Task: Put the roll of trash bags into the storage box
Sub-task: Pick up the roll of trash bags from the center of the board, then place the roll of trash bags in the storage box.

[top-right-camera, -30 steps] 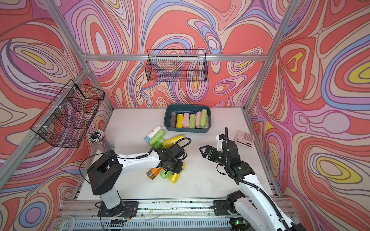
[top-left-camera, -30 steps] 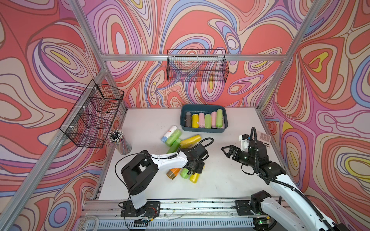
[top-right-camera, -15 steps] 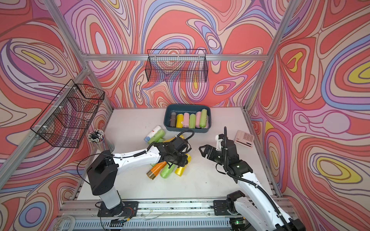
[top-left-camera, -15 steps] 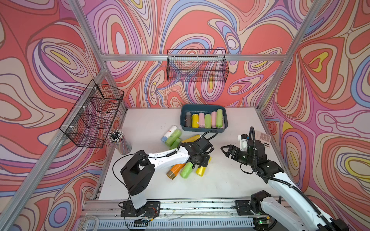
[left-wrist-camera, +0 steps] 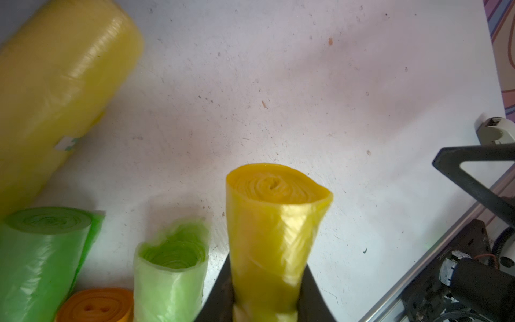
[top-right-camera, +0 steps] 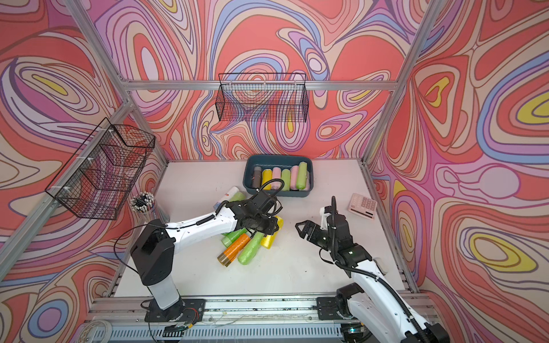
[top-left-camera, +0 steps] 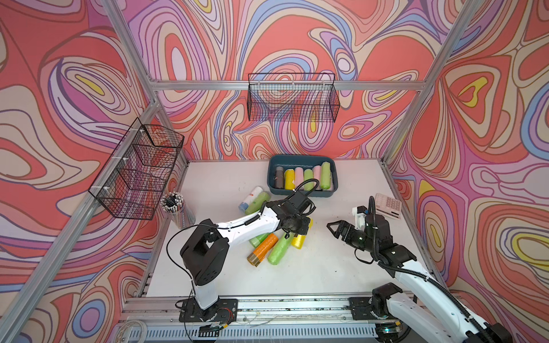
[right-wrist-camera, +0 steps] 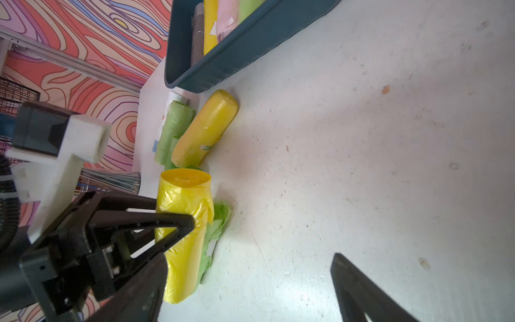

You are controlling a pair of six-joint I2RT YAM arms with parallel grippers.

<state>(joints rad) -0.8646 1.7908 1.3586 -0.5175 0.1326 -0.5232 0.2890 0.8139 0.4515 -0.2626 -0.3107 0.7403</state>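
Yellow roll of trash bags (left-wrist-camera: 276, 212) sits clamped in left pincer (left-wrist-camera: 267, 267); right pincer (top-left-camera: 335, 228) gapes empty.

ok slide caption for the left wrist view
The left jaws shut on a yellow roll of trash bags beside a pale green roll and an orange roll on the table.

High above 6 o'clock, both top views look steeply down over the whole bench (top-left-camera: 326, 267), with the storage box (top-left-camera: 297, 160) at 12 o'clock. Wrist cameras sit close to the bench, sharing the yellow roll (left-wrist-camera: 274, 228).
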